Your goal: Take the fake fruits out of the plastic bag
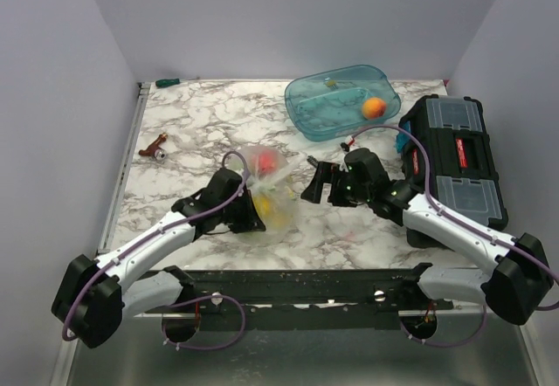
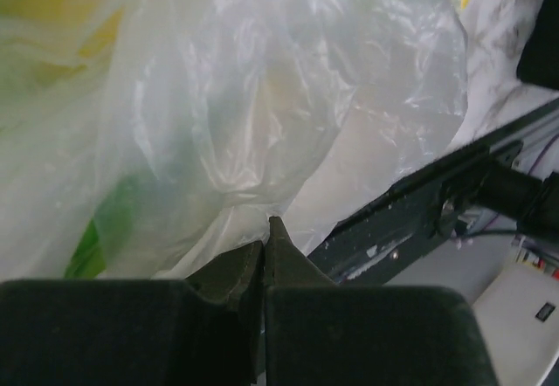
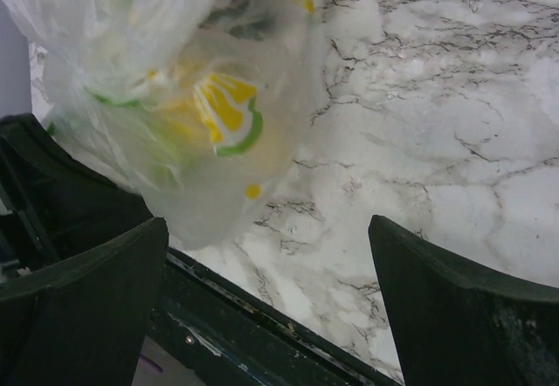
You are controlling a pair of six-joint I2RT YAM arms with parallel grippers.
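The left claw [image 2: 267, 233] was pinched shut on a fold of the plastic bag [image 1: 267, 189]. The bag bulged straight ahead of its fingertips, with the fake fruits [image 1: 278, 215] inside, red above yellow. The right claw [image 3: 271, 264] gaped wide and held nothing over the marble table [image 3: 437, 98], with the bag just beyond its left finger.

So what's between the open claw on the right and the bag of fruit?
Only bare marble table. The top view shows that gap between the right gripper and the plastic bag; the right wrist view does too.
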